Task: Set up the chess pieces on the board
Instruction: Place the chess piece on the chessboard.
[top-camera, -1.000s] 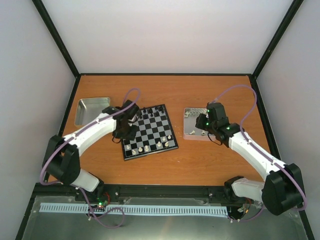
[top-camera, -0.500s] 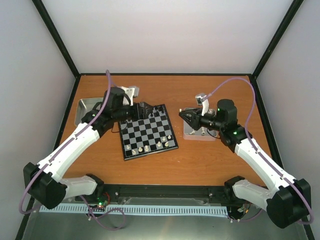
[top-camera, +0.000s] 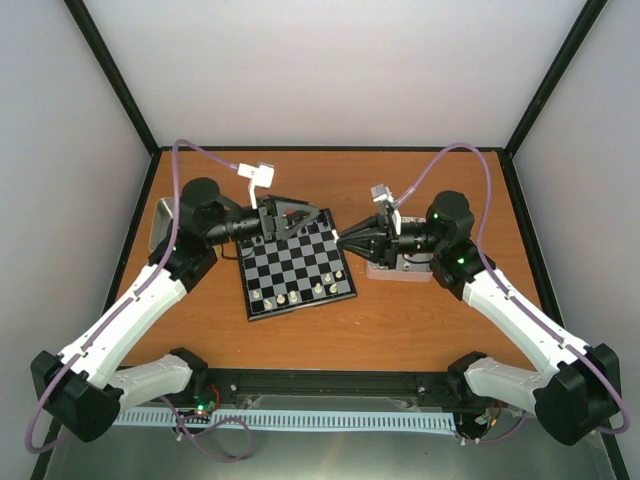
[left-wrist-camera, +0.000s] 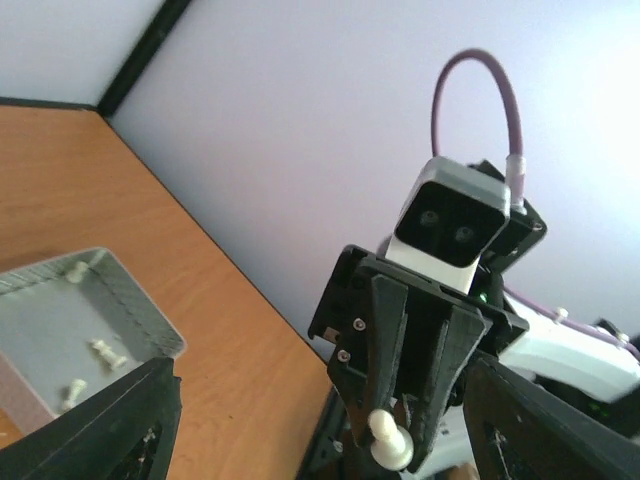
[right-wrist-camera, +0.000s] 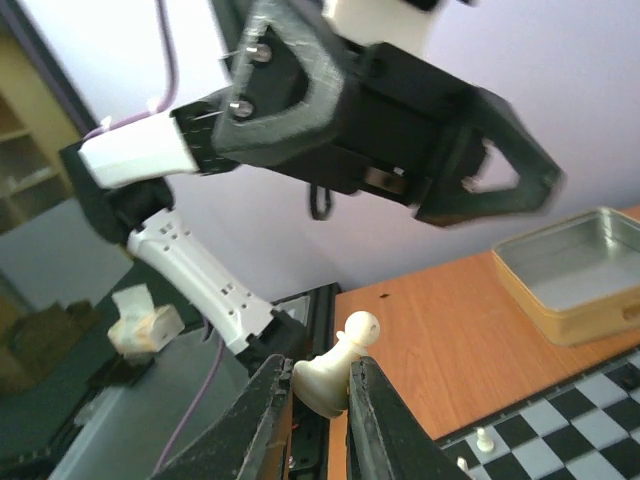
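The board (top-camera: 297, 265) lies at the table's middle, with cream-white chess pieces (top-camera: 283, 298) along its near rows and black ones on its far row. My right gripper (top-camera: 340, 238) points left above the board's right edge, shut on a cream-white pawn (right-wrist-camera: 335, 375) tilted between its fingers. The pawn also shows in the left wrist view (left-wrist-camera: 388, 440). My left gripper (top-camera: 312, 222) is open wide and empty above the board's far edge, facing the right gripper tip to tip, a short gap apart. The board's corner shows in the right wrist view (right-wrist-camera: 560, 430).
A silver tray (top-camera: 395, 268) with loose white pieces (left-wrist-camera: 100, 350) stands right of the board, partly under the right arm. A second silver tray (right-wrist-camera: 580, 270) sits at the far left behind the left arm. Black frame posts and white walls enclose the table.
The right gripper rose out of the right tray with the pawn and swung left toward the board. The left gripper lifted from the board's left edge and swung right to face it.
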